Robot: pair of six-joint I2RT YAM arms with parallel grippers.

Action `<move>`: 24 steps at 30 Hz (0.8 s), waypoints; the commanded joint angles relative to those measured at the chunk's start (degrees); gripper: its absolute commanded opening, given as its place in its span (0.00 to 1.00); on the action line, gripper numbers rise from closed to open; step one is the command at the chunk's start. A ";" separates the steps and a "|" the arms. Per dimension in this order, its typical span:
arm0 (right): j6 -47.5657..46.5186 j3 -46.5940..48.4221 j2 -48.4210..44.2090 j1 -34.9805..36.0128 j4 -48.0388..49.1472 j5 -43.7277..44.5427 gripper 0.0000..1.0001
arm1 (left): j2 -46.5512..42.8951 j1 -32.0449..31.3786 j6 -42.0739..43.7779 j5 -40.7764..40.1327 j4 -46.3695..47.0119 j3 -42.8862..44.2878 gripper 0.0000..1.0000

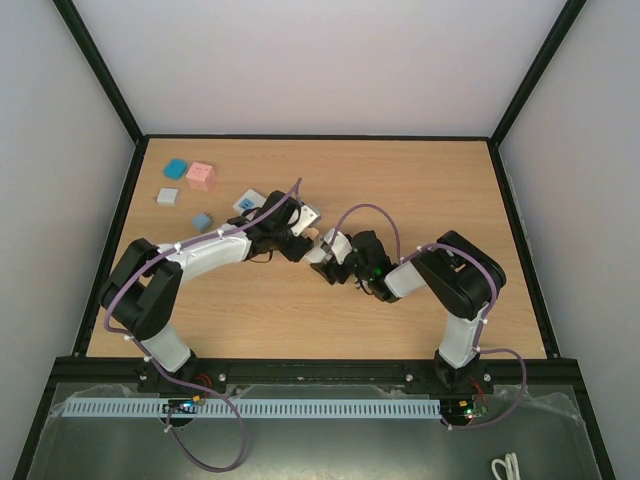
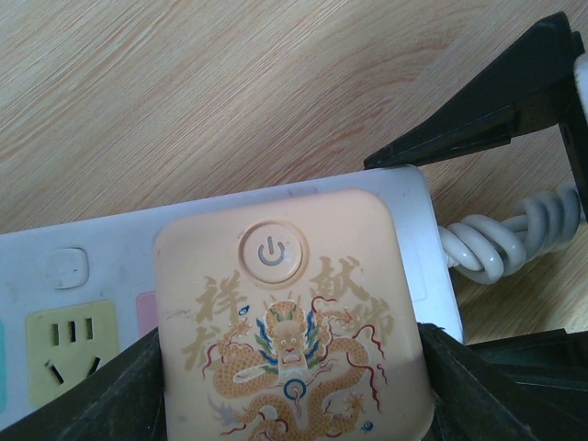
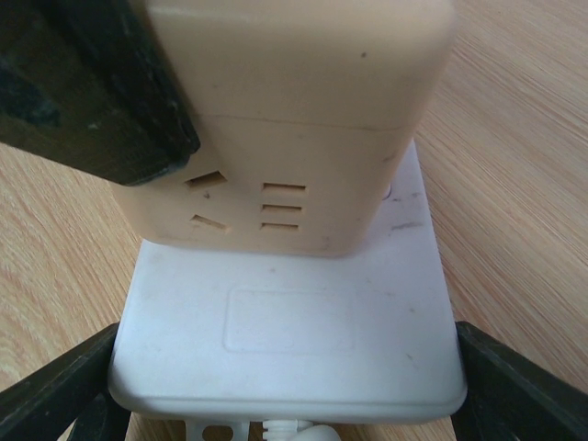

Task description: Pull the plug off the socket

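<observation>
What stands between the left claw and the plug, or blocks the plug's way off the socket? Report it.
Nothing visible. The left claw sits against both sides of the plug, the right claw flanks the end of the socket, and nothing lies over the plug.

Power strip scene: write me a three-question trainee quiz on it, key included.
1. Fill in: the right pincer clamps the power strip at its ___ end.
2. Which holds the dragon-printed cube plug? A left pincer, B right pincer, C neither.
3. True or false: the cube plug is already unplugged.
Key: 1 cord; 2 A; 3 false.
</observation>
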 commanded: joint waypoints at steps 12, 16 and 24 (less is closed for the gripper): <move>-0.97 -0.27 -1.69 0.02 3.71 3.18 0.97 | 0.11 -0.87 2.44 6.92 1.79 -1.16 0.30; -1.98 0.74 -1.31 -0.01 3.74 2.92 0.99 | -0.10 -0.82 2.73 7.17 1.54 -1.70 0.30; -1.14 2.37 1.18 -0.01 6.11 -2.03 0.98 | 0.21 -0.82 2.92 9.58 0.91 -1.69 0.29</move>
